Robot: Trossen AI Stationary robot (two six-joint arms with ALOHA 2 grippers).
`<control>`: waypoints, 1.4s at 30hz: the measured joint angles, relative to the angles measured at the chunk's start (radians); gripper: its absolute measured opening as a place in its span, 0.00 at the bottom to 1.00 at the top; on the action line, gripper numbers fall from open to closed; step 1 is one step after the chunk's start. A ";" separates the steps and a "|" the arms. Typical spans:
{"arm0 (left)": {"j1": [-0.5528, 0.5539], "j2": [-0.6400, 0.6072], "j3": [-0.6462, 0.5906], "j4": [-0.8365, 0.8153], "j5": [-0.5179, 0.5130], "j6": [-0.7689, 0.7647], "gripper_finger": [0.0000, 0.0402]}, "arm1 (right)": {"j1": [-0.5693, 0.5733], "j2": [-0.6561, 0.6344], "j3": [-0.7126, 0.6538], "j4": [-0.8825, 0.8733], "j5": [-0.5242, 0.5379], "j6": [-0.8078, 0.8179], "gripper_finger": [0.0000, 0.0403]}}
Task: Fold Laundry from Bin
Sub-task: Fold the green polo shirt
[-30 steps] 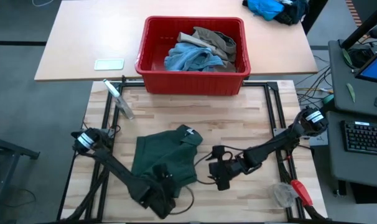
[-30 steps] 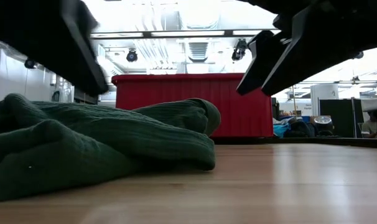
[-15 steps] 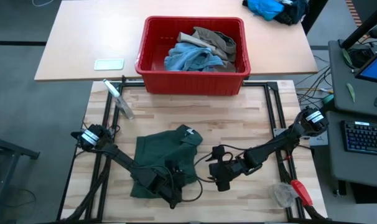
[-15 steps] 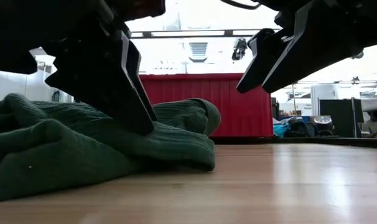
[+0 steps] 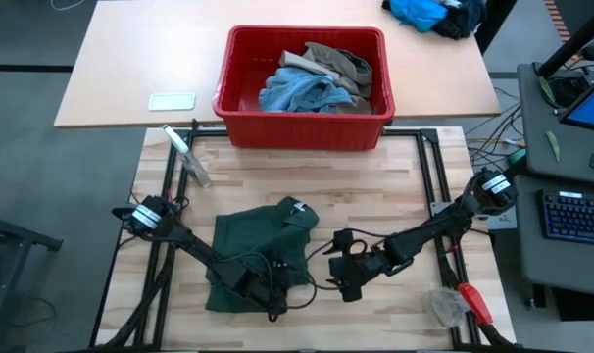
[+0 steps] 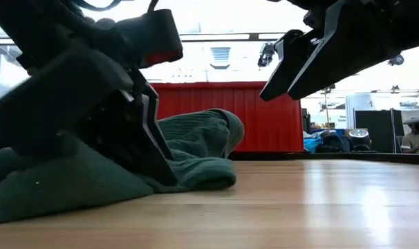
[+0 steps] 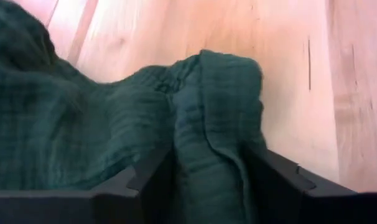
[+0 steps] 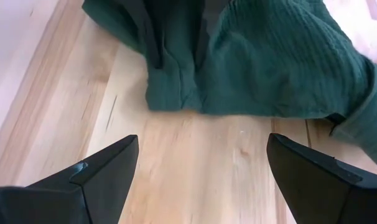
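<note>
Dark green shorts lie crumpled on the wooden table, left of the middle. My left gripper is down at their near right corner, closing on a bunched ridge of the cloth. My right gripper hangs open just right of the shorts and above the table, its fingers empty. The red bin stands at the far edge. In it lie light blue denim and a khaki piece. My left gripper has a raised fold of the shorts near their near right corner between its two fingers. The fingers slant down from the far left. More than one layer is bunched in the gap. The shorts rest slack on the table.
A pale flat object lies on the far table left of the bin. A clear tilted piece stands at the far left. A red-handled tool lies near the right corner. Bare wood is right of the shorts.
My left gripper has come down from above the near edge onto the shorts' near right corner, moving a little toward the table's far and right side and tipping steeper. The cloth under it has been pressed down and bunched; the rest of the shorts have stayed in place.
</note>
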 joint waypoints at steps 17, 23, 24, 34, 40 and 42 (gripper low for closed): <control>-0.008 -0.053 0.071 -0.182 -0.168 0.007 0.01 | 0.000 0.000 0.000 0.007 0.002 0.000 0.85; -0.012 -0.152 0.071 -0.279 -0.211 -0.116 0.01 | 0.000 0.000 0.000 0.009 0.002 0.000 0.85; -0.012 -0.162 0.070 -0.280 -0.210 -0.132 0.01 | 0.000 0.000 0.000 0.009 0.002 0.000 0.85; -0.012 -0.155 0.069 -0.277 -0.152 -0.250 0.04 | 0.000 0.000 0.000 0.015 0.002 0.000 0.85; -0.011 -0.104 0.067 -0.273 -0.129 -0.282 0.13 | 0.000 0.000 0.000 0.018 0.001 0.000 0.85; -0.011 -0.083 0.067 -0.270 -0.129 -0.289 0.15 | 0.000 0.000 0.000 0.019 0.001 0.000 0.85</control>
